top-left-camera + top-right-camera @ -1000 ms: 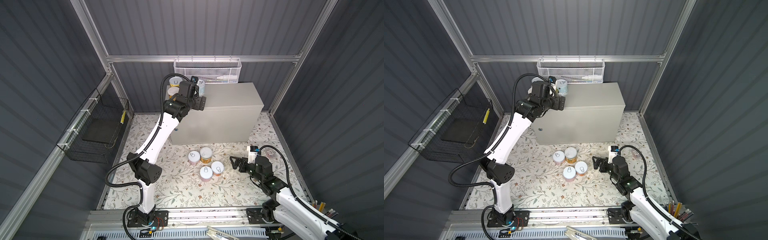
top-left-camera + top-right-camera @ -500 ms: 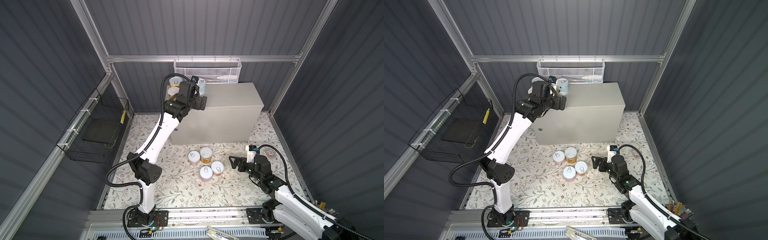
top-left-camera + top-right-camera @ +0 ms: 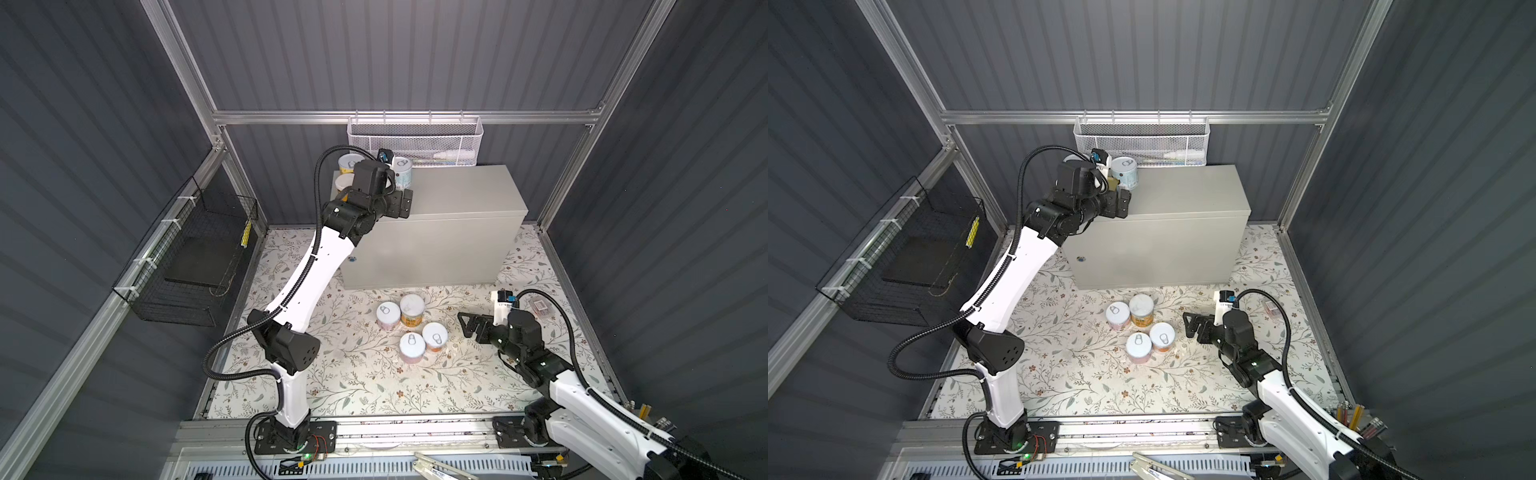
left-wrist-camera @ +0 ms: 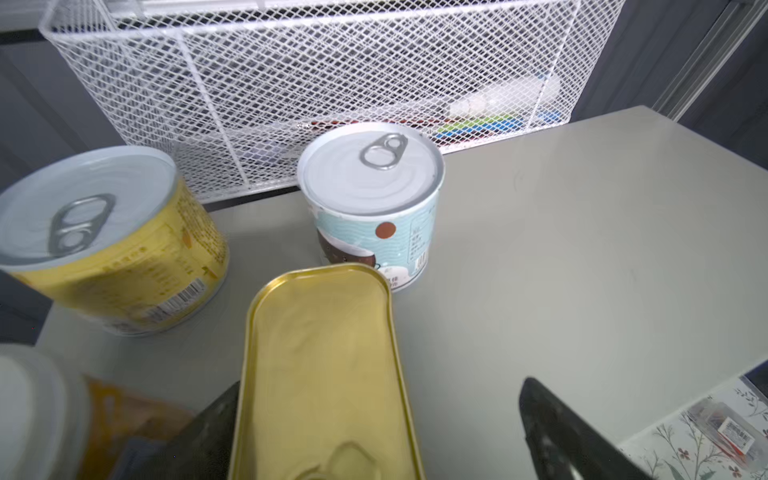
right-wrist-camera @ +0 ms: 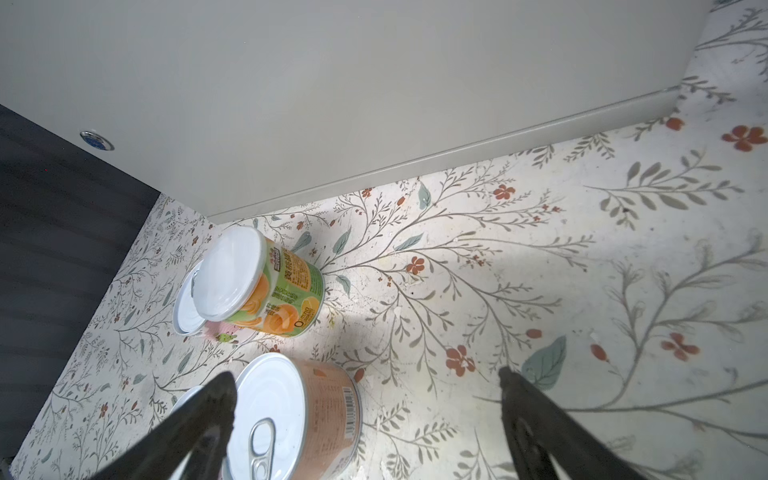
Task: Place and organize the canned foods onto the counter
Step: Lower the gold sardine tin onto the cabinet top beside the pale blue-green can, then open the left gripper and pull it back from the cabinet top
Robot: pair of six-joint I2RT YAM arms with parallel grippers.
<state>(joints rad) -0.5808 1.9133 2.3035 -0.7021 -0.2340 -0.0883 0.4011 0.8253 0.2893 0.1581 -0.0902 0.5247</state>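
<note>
**Left claw (image 4: 380,388) open around a gold tin; half the cans are up**

We find the left claw at the upper middle of both top views, over the left end of the counter (image 3: 457,199), a pale grey metal cabinet against the back wall. Its jaws stand wide apart. Between them the gold tin (image 4: 328,365), rectangular and flat-topped, lies on the counter. One finger sits right at the tin's edge and the other is well clear, so we judge nothing is gripped.

Just beyond the tin stands the blue can (image 4: 370,199), upright, with a silver pull-ring lid. Near it are the yellow can (image 4: 104,241) and a white-lidded can (image 4: 33,411) with an orange label, partly cut off.

The right claw (image 3: 467,328), at the lower right of both top views, hangs low over the floral mat (image 3: 353,382) with its jaws wide and empty. It points at four upright cans grouped at the lower middle. These are the tall can (image 3: 411,309) with a plain white lid, the orange can (image 3: 434,334) nearest the claw, the upper pink can (image 3: 388,313) and the lower pink can (image 3: 411,347).

We judge the task about half done: four tins are on the counter and four are left on the mat.
</note>
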